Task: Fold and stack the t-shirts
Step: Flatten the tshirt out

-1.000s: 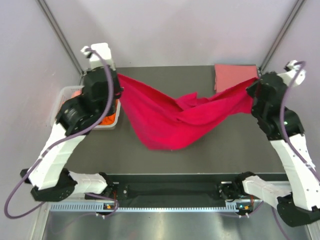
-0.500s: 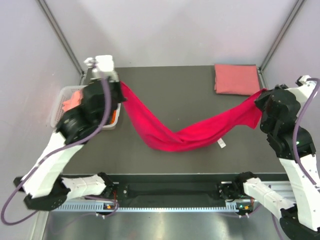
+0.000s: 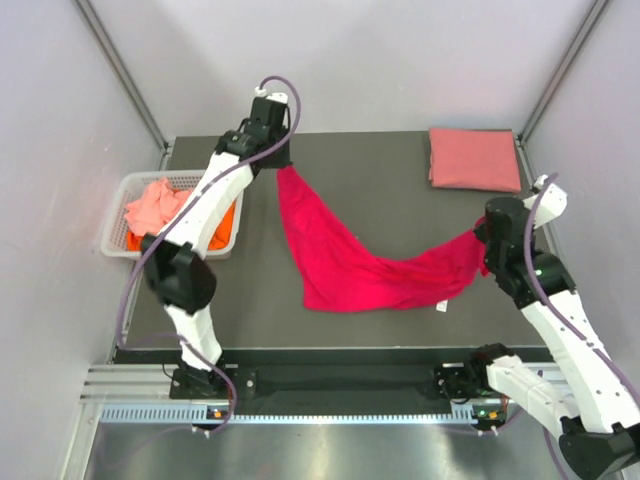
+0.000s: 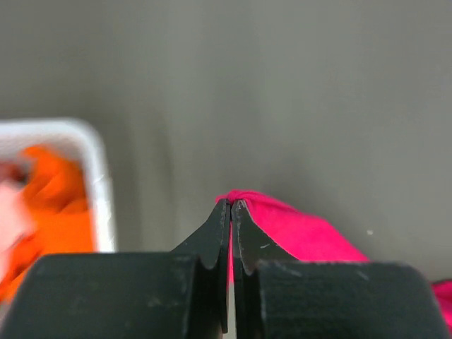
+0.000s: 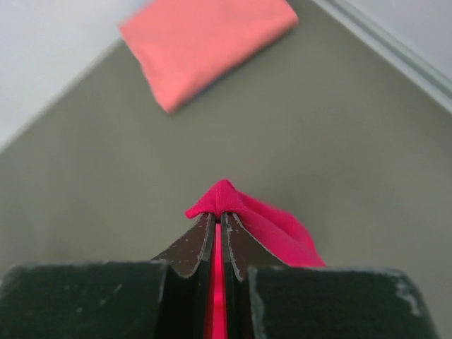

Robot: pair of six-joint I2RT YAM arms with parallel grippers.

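Note:
A bright magenta-red t-shirt (image 3: 345, 255) hangs stretched between both arms, its lower middle resting on the table. My left gripper (image 3: 281, 163) is shut on one corner of it at the back left; in the left wrist view the cloth (image 4: 296, 229) bulges past the closed tips (image 4: 231, 205). At the right edge my right gripper (image 3: 484, 238) is shut on the other corner, with red cloth (image 5: 244, 212) pinched between its tips (image 5: 220, 215). A folded salmon pink t-shirt (image 3: 473, 157) lies at the back right corner (image 5: 208, 42).
A white slotted basket (image 3: 120, 190) stands at the left table edge, holding a pale coral shirt (image 3: 155, 205) and an orange one (image 3: 225, 222). The basket's rim (image 4: 92, 169) shows left of my left fingers. Grey walls close in the sides and back.
The left arm has moved lower, carrying its corner inward. The right gripper dropped lower and nearer. The shirt now lies lower and flatter on the table.

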